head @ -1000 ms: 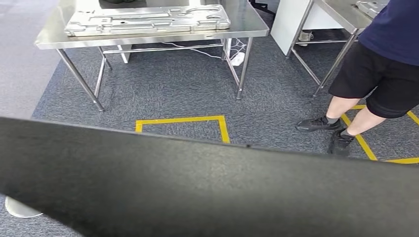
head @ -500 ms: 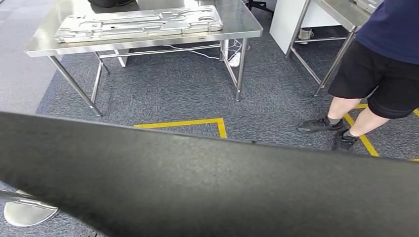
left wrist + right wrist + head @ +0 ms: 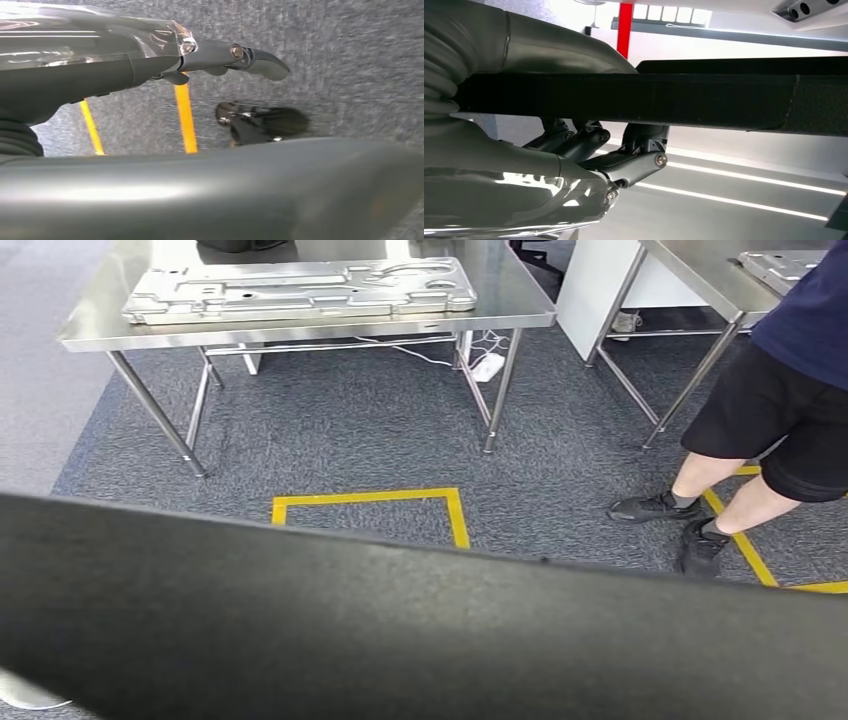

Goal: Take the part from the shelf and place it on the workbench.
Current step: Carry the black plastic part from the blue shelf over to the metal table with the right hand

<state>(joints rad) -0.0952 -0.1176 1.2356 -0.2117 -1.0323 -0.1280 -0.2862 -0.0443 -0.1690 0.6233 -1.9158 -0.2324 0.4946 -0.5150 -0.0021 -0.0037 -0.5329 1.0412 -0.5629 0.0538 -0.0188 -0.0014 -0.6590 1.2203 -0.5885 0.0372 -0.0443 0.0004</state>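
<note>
Black part (image 3: 400,630) is lying across the head view's foreground. Right hand (image 3: 624,155) is gripping its edge from beneath. Left hand (image 3: 220,55): grip cannot be told

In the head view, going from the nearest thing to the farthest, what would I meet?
Black panel → yellow floor marking → steel workbench with a metal plate lying on it.

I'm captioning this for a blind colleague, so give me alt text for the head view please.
A large dark flat part, carried close under the camera, fills the lower half of the picture. Beyond it on grey carpet stands a steel workbench bearing a silver stamped metal panel, with a yellow tape rectangle on the floor before it. A person's legs in black shorts stand at the right.
</note>
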